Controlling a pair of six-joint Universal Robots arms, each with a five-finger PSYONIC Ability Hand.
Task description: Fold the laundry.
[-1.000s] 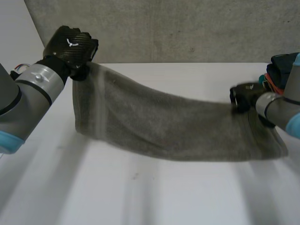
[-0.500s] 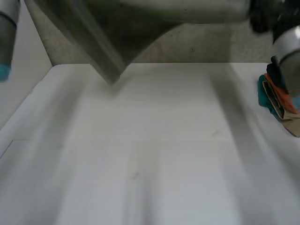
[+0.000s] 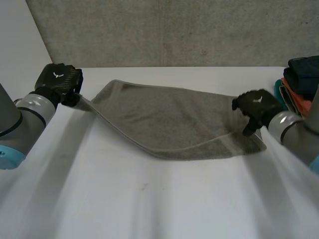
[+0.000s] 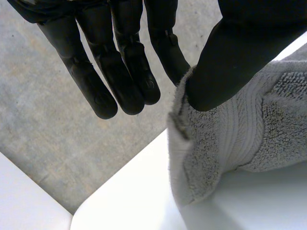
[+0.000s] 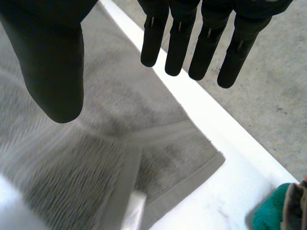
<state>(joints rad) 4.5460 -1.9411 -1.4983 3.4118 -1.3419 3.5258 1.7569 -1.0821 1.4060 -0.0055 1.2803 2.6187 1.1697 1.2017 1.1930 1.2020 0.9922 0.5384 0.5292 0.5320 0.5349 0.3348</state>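
Grey terry towel (image 3: 169, 119) lies spread across the far half of the white table (image 3: 149, 199), long axis running left to right, near edge sagging toward the middle of the table. Left end is raised off the surface: it rises in a narrow strip to the left hand (image 3: 59, 79), which sits near the table's left edge. Left wrist view: thumb (image 4: 230, 57) presses the towel's banded corner against the nearest finger, so that corner is pinched; the other fingers are straight and hold nothing. Right hand (image 3: 255, 105) is over the towel's right end, close to its near right corner. Right wrist view: fingers (image 5: 177, 43) straight and spread from the thumb, nothing between them, hand wide open, towel lying below the palm. That end rests flat on the table, with one hemmed corner doubled over onto itself. Whether a fingertip touches the cloth: cannot tell. Pile (image 3: 299, 79) of folded clothes, dark, orange and teal, sits at the table's right edge, just beyond the right hand and apart from the towel.
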